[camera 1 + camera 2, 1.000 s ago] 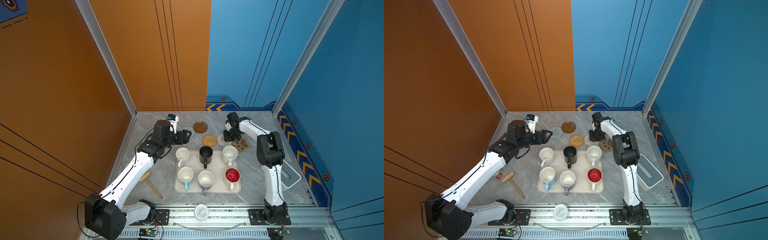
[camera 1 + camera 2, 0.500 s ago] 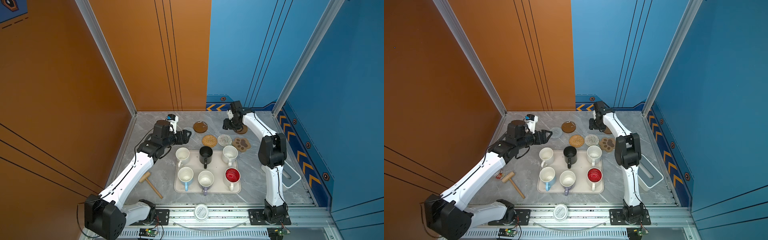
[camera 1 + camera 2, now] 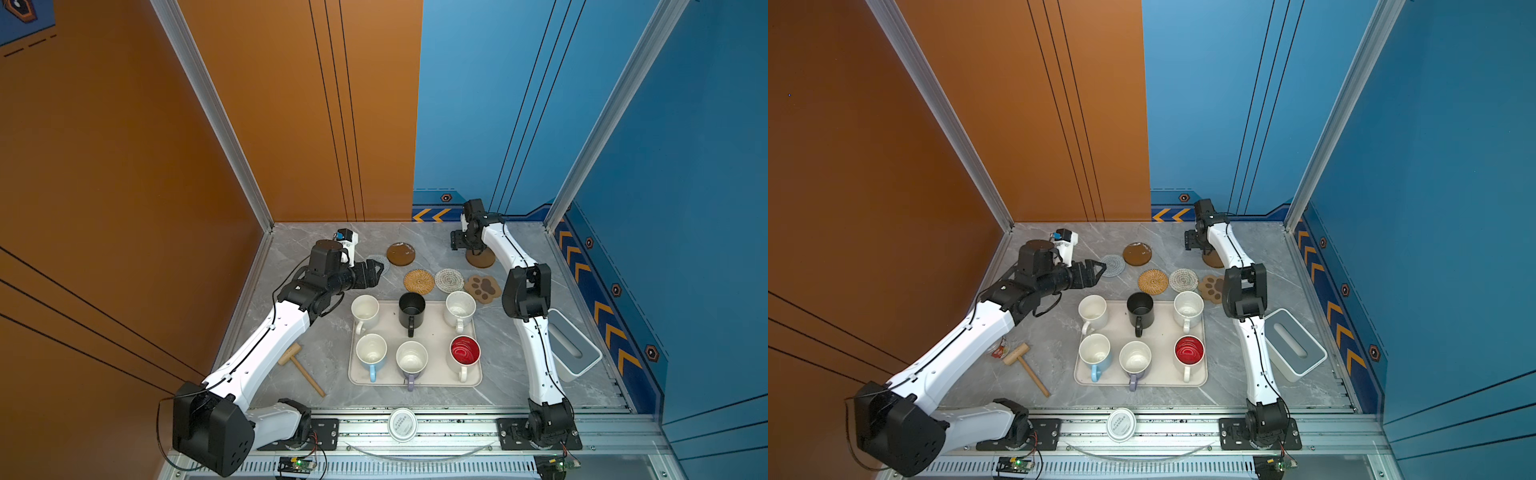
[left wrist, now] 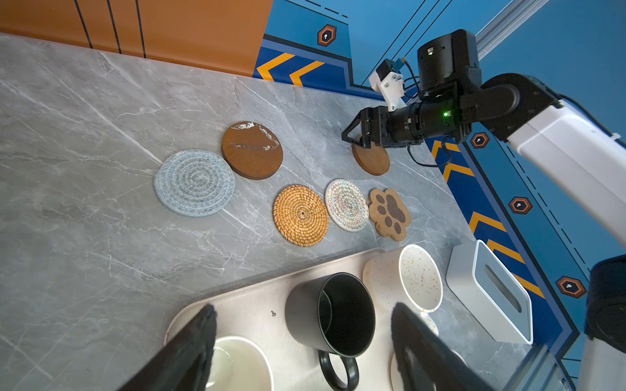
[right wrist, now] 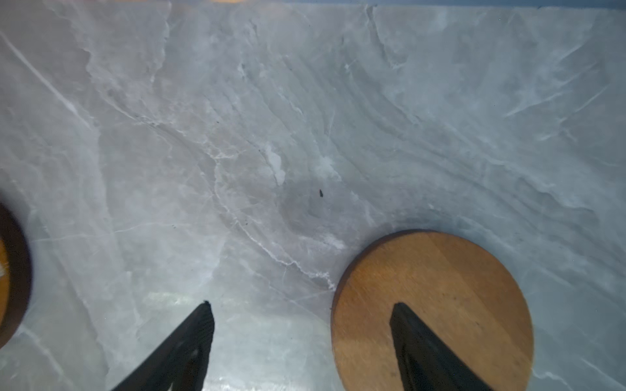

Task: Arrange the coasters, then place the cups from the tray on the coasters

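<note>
Brown disc now rear R, round, wood-grain

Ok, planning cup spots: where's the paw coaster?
In both top views the paw coaster lies right of the whitish woven coaster, just behind the speckled cup.

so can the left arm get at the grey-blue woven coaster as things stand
Probably yes: the left gripper hovers close to the grey-blue coaster, fingers open, nothing lying on it; only the brown disc sits close beside it.
</note>
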Action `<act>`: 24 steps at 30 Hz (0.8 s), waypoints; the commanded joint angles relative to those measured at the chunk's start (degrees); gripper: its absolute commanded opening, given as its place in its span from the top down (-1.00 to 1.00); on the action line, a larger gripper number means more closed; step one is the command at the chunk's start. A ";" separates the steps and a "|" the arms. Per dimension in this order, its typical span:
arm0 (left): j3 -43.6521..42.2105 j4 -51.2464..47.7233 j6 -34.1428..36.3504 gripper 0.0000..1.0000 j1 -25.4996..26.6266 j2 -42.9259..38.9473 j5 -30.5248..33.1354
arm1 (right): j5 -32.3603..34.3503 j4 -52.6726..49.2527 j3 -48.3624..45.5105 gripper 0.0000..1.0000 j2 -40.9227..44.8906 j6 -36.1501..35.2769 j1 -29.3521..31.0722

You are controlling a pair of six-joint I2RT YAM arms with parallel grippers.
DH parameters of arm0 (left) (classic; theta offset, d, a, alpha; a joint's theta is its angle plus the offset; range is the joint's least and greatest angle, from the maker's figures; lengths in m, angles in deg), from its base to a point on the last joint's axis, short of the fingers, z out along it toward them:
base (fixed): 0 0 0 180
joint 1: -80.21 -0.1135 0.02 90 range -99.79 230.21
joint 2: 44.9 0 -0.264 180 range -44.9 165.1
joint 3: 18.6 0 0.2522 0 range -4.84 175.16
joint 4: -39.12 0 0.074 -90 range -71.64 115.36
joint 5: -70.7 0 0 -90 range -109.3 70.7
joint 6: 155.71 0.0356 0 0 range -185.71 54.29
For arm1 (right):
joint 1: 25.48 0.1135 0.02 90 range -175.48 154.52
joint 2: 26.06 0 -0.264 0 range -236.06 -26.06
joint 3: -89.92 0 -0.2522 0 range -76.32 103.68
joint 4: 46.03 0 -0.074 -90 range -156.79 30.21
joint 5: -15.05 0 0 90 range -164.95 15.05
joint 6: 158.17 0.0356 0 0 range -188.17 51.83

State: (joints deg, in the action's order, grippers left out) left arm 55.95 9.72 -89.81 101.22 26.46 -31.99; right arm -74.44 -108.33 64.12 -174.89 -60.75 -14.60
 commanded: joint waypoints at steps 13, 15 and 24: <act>0.59 0.88 -0.95 -0.63 -0.20 1.87 0.15 | 2.82 2.67 4.73 -0.85 -4.20 -6.40 0.06; 0.55 0.90 -1.01 -0.64 -0.11 1.80 0.21 | 2.48 2.57 5.72 -0.87 -4.94 -6.59 -0.07; 1.10 1.01 -1.34 -0.63 0.34 2.53 0.45 | 2.38 1.81 6.72 -0.96 -5.48 -6.46 -0.84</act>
State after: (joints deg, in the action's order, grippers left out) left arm 55.95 9.98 -90.71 101.24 28.23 -31.97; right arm -73.08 -105.68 68.86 -180.27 -66.89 -14.76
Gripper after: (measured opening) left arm 0.813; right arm 0.976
